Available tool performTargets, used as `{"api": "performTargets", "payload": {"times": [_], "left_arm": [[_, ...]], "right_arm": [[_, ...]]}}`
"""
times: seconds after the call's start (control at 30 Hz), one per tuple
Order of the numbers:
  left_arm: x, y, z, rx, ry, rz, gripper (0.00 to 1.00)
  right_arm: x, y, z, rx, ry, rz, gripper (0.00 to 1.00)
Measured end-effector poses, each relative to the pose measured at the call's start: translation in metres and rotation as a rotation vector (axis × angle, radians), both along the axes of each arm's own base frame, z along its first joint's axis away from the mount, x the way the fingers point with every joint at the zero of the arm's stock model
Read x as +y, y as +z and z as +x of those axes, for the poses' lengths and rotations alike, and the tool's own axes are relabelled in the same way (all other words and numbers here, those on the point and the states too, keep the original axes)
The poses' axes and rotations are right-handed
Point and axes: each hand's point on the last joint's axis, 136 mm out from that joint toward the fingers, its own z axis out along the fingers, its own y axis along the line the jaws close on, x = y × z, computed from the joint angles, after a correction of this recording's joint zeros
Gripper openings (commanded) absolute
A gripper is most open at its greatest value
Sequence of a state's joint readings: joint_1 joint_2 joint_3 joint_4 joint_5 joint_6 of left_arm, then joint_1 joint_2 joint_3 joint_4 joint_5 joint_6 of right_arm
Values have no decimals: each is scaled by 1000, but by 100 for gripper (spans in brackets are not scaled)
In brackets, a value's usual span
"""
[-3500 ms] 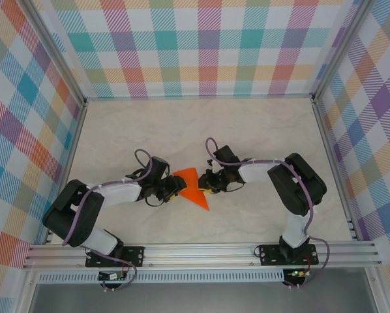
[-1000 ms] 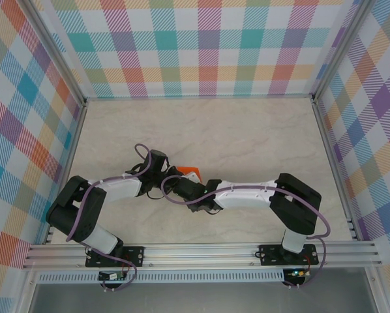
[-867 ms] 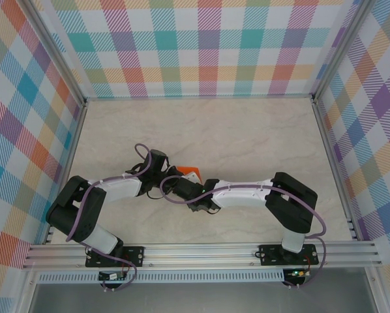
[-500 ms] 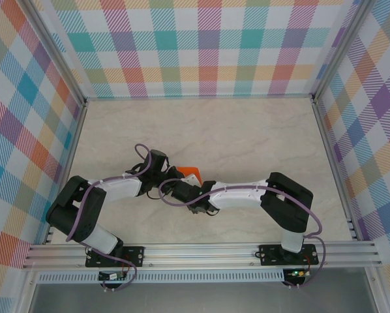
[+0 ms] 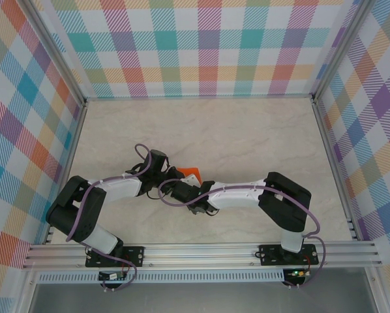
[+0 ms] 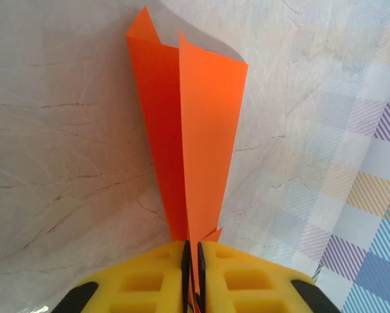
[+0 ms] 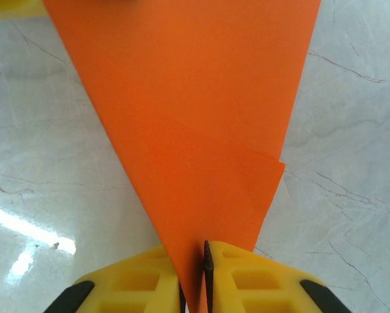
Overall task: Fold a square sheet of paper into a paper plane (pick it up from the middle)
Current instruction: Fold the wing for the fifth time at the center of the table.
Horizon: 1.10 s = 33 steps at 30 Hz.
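Since three and a half seconds ago the right arm has swung across toward the left one. The broad orange triangle that lay open between them is now mostly covered from above.

In the top view the left gripper [image 5: 173,177] sits at the middle of the pale, veined marble-look table [image 5: 201,124]. Just beside it, only a small orange corner of the paper plane [image 5: 192,173] peeks out. The right gripper [image 5: 185,191] crowds in from the other side, and a purple cable [image 5: 143,153] loops over the left wrist.

The left wrist camera adds what the top view hides. The left gripper [image 6: 192,249] has its yellow, grid-moulded pads [image 6: 149,280] pinched onto the narrow end of the paper plane [image 6: 198,130]. From here the plane appears nearly edge-on, as smooth matte layers rising into a slim wedge with two pointed corners at the far end.

From the right wrist camera the paper plane [image 7: 195,98] shows its flat face instead. It is a wide triangle tapering down, with a folded flap making a sharp corner on its right side. The right gripper [image 7: 194,261] is clamped on the tapered end, its pads [image 7: 247,280] the same yellow.
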<state>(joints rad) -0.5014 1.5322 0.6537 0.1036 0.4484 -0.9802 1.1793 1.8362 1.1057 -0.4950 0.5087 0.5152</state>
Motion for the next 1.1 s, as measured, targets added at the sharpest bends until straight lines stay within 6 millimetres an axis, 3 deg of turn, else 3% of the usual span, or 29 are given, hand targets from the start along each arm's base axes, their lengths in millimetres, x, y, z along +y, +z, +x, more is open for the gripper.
{"api": "performTargets", "payload": {"times": [0.3,0.4,0.77,1.1], "left_arm": [[9,-1,-3,23,17,54,49],[13,7,-3,9,25,76,53],[35,27,-8,-36,82,151,56],[40,25,-11,-29,83,174,56]], "right_arm": [[2,-4,-4,12,15,34,11],[2,-3,-7,34,26,70,11],[-2,4,-8,148,15,298,11],[-7,-5,-6,317,-17,524,12]]}}
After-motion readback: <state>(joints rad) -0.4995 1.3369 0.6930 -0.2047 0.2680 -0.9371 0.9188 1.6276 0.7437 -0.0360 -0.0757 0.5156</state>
